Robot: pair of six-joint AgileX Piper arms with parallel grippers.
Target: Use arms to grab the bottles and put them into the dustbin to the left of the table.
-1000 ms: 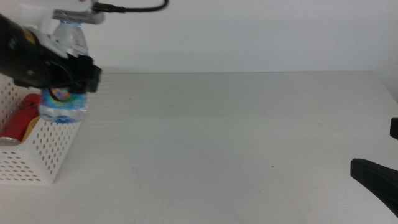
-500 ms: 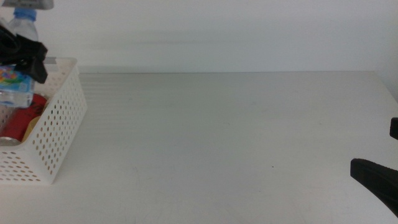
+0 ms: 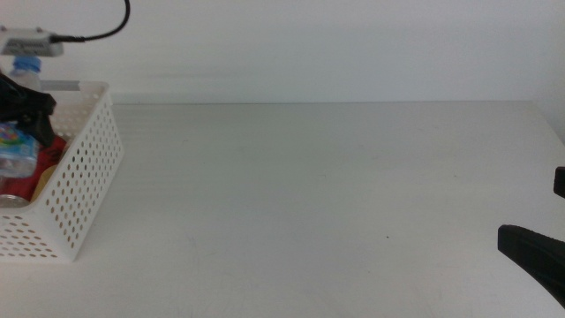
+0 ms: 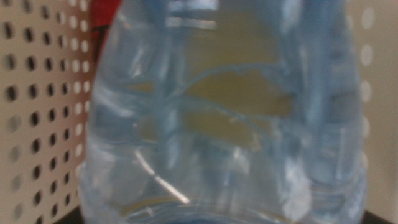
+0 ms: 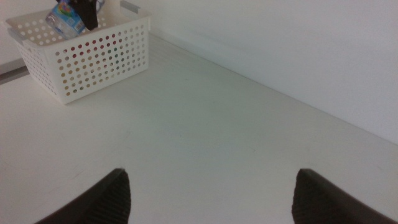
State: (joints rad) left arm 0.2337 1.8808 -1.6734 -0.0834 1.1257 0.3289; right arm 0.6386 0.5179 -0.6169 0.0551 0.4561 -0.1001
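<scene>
Clear water bottle point(image 3: 18, 146) inside dustbin point(image 3: 84, 190).

The left pincer point(image 3: 19, 110) has carried the short clear blue-capped water bottle point(image 3: 18, 146) from outside the white perforated plastic basket's point(image 3: 84, 190) near wall to inside it; the bottle now sits lower, beside the red can point(image 3: 31, 177).

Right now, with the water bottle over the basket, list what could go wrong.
1. The left gripper holds the water bottle near the dustbin rim; released off-centre, it might catch the wall.
2. It could land on the red can already inside, then roll or sit propped.
3. The right gripper waits open at the table's right edge, so it poses little risk.
</scene>
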